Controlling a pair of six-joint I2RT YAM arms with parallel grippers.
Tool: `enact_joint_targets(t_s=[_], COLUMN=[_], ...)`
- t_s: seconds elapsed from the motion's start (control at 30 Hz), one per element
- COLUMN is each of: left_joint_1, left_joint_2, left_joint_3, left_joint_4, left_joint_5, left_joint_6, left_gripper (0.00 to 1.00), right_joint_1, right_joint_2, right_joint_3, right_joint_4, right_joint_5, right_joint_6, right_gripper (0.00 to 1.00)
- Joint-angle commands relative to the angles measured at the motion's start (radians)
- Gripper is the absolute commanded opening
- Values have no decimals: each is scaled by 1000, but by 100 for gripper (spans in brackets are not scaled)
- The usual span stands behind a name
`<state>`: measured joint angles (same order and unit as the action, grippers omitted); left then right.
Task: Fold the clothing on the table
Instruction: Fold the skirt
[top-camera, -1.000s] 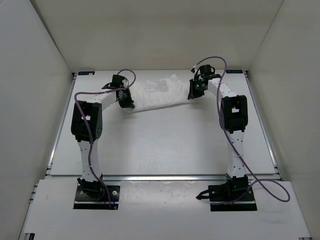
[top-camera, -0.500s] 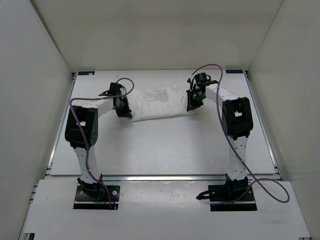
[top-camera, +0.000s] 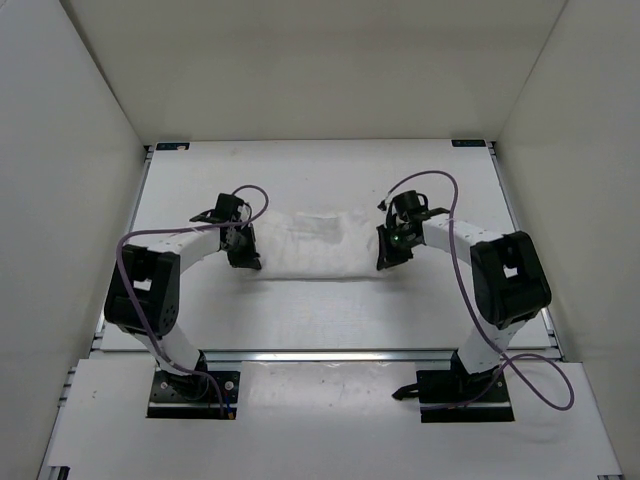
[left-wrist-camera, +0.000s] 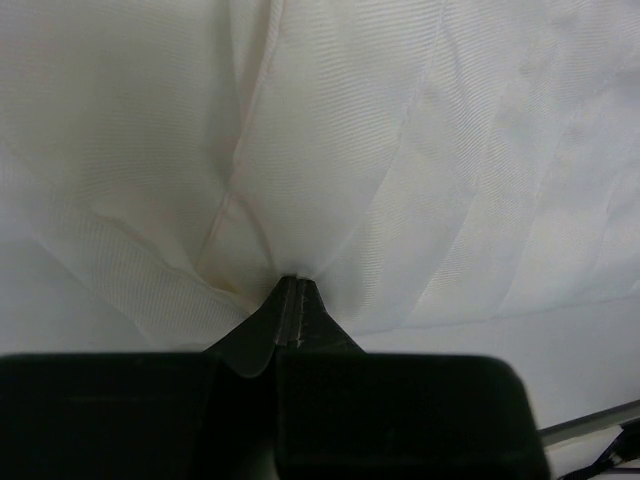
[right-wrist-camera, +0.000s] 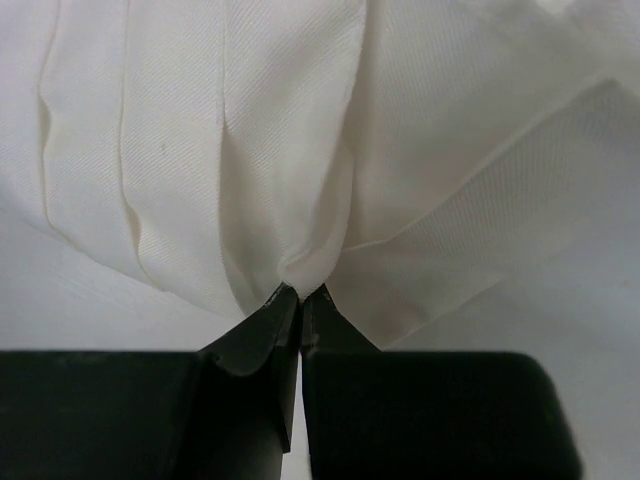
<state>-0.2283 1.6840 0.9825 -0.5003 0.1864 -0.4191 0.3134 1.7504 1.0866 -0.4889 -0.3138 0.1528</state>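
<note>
A: The clothing (top-camera: 315, 245) is out on the bench (top-camera: 330, 315), and that white bench with its metal rails takes up the whole floor between the plain white walls (top-camera: 80, 150).

B: Garment next. It's about mid-bench, pulled sideways into a wrinkled white band between the two arms. I can't tell from here whether it lies flat or hangs a touch above the surface.

A: The left arm (top-camera: 150, 290) is bent back on itself at the left side and the right arm (top-camera: 505, 280) is doing the same on the right. Purple cables (top-camera: 440, 190) loop off both wrists.

B: Down to the left claw (top-camera: 246, 256) at the cloth's left end. It's pressed together, pinching a fold of the clothing, and up close the pleats fan out from its tips.

A: The right claw (top-camera: 389, 252) is at the right end, jaws tight on the fabric too, with creases spreading from the pinch.
</note>
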Motion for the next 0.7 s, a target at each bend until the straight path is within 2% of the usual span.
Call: enact_joint_targets(t_s=[0.0,0.13,0.17,0.2,0.27,0.3,0.33,0.37,0.43,0.47,0.5,0.53,0.6,0.67], left_joint_1=[-31,-31,-25,-17,-20,-16,-14,-16,-17,-19,-17,-19,-17,6], left_joint_2=[-108,-142,-148,-149,-152,-159,-165,-185,-234,-242,-259,-274,-271,-256], left_joint_3=[-63,-100,-103,-90,-74,-56,-30,-21,14,33,38,44,50,33], left_joint_4=[-14,-6,-12,-14,-35,-35,-40,-44,-29,-15,-11,-7,-12,-17], left_joint_5=[5,-1,1,2,10,28,27,47,47,47,41,25,-17,-21], left_joint_6=[-6,-12,-9,-3,5,0,0,-1,5,3,3,9,11,8], left_gripper=[0,0,0,0,1,7,18,25,48,58,62,70,75,75], right_joint_1=[4,-33,-37,-33,-36,-33,-42,-51,-77,-85,-105,-108,-109,-119], right_joint_2=[-98,-164,-172,-170,-170,-173,-173,-184,-216,-236,-255,-270,-295,-302], right_joint_3=[-86,-162,-156,-148,-120,-107,-93,-84,-77,-74,-77,-77,-94,-109], right_joint_4=[58,79,75,70,47,43,35,39,44,44,42,44,30,12], right_joint_5=[-1,-11,-13,-5,2,-5,-11,-25,-42,-57,-59,-59,-27,-15], right_joint_6=[44,44,53,47,42,47,53,62,79,86,85,88,84,70], right_gripper=[0,0,5,16,26,32,35,45,69,74,79,90,95,97])
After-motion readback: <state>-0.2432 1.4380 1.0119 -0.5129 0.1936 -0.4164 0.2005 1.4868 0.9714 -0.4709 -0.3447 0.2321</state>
